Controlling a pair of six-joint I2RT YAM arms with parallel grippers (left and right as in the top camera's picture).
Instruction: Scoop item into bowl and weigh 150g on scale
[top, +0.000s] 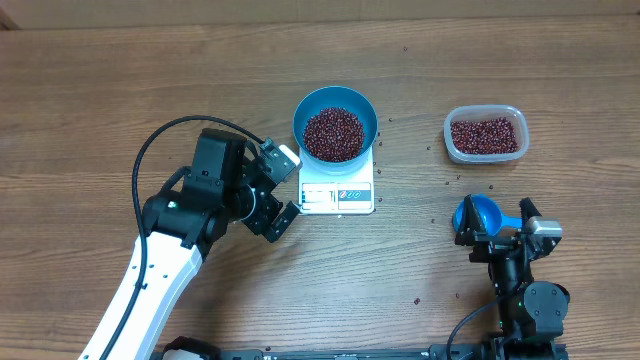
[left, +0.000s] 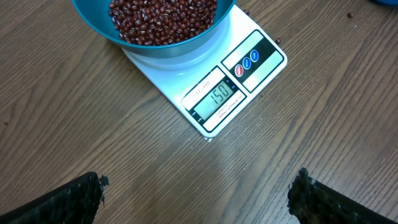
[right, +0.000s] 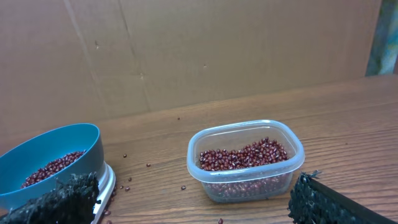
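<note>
Left gripper (top: 290, 188) sits just left of the scale (top: 337, 195), jaws fully spread, empty. Risk: any nudge to the scale or bowl (top: 305, 110) would upset the 150 showing on the display or spill beans (top: 333, 133). The bowl rests on the scale's rear, ahead of those jaws and apart from them. Right of the scale: tub (top: 448, 135); right gripper (top: 497, 225), jaws wide, gripping nothing, scoop (top: 478, 212) beside them.

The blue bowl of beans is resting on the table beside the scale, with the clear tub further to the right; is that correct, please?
Not quite: the overhead view shows the blue bowl resting on top of the scale, not beside it. The clear tub is indeed further to the right.
</note>
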